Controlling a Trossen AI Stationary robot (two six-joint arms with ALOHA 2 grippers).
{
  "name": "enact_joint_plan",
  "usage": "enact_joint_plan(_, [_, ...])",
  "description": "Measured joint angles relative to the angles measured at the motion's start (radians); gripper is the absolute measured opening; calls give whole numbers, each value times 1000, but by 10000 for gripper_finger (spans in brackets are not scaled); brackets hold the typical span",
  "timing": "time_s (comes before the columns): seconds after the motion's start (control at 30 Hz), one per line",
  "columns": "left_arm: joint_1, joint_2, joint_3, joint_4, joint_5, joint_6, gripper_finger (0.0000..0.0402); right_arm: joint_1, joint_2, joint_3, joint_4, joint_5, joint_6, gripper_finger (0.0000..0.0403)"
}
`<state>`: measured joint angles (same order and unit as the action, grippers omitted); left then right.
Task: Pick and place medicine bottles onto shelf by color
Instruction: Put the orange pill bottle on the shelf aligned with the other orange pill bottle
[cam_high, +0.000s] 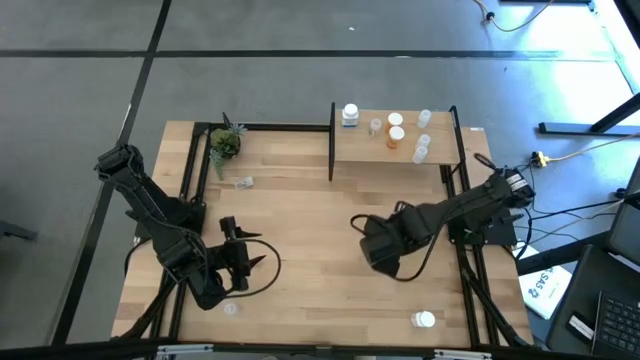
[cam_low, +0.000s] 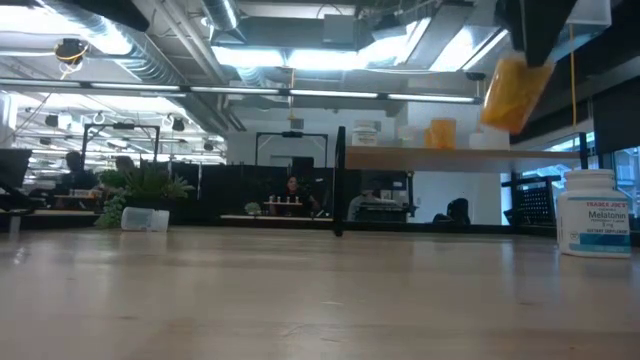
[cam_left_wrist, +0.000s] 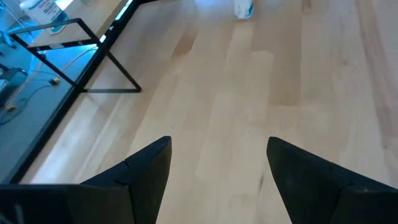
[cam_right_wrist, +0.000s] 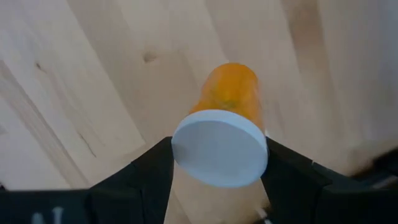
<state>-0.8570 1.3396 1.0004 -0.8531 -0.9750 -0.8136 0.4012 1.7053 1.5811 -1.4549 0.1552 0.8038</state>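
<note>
My right gripper (cam_high: 380, 250) hangs over the middle of the table, shut on an orange medicine bottle (cam_right_wrist: 229, 93) with a white cap. In the low view that bottle (cam_low: 512, 92) is high above the tabletop. The shelf (cam_high: 365, 150) at the far right carries a white bottle (cam_high: 349, 114), an orange one (cam_high: 396, 133) and clear ones (cam_high: 423, 118), all standing on their bases. A white bottle (cam_high: 425, 319) stands near the front right. Over the table's front left, my left gripper (cam_left_wrist: 217, 146) is open with nothing between its fingers. My right gripper pinches the orange bottle at its white cap (cam_right_wrist: 186, 155), one finger on each side. The fingers come from above, pointing down. The bottle's orange body (cam_low: 515, 100) hangs below them, slightly tilted and clear of the table.
A small potted plant (cam_high: 225, 143) stands at the far left, with a clear bottle (cam_high: 243, 182) lying beside it. Black posts (cam_high: 331, 140) frame the shelf. Another clear bottle (cam_high: 232, 308) stands by the left arm. Bare wood stretches across the table's middle.
</note>
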Motion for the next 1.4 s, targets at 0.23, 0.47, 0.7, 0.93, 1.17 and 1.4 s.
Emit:
enact_joint_plan(0.23, [55, 0, 0, 60, -48, -3, 259, -79, -15, 175, -114, -9, -67, 214])
enact_joint_plan(0.47, [149, 0, 0, 96, -4, 6, 259, -255, -33, 315, -117, -67, -174, 214])
enact_joint_plan(0.7, [215, 0, 0, 99, 6, 11, 259, -456, -41, 326, -116, -133, -312, 214])
enact_joint_plan(0.93, [258, 0, 0, 103, 7, 13, 259, -609, -65, 289, -115, -140, -419, 214])
enact_joint_plan(1.17, [280, 0, 0, 103, 8, 40, 259, -646, -194, 128, -117, -142, -424, 214])
enact_joint_plan(1.4, [305, 0, 0, 106, 8, 40, 259, -630, -325, 14, -120, -127, -320, 214])
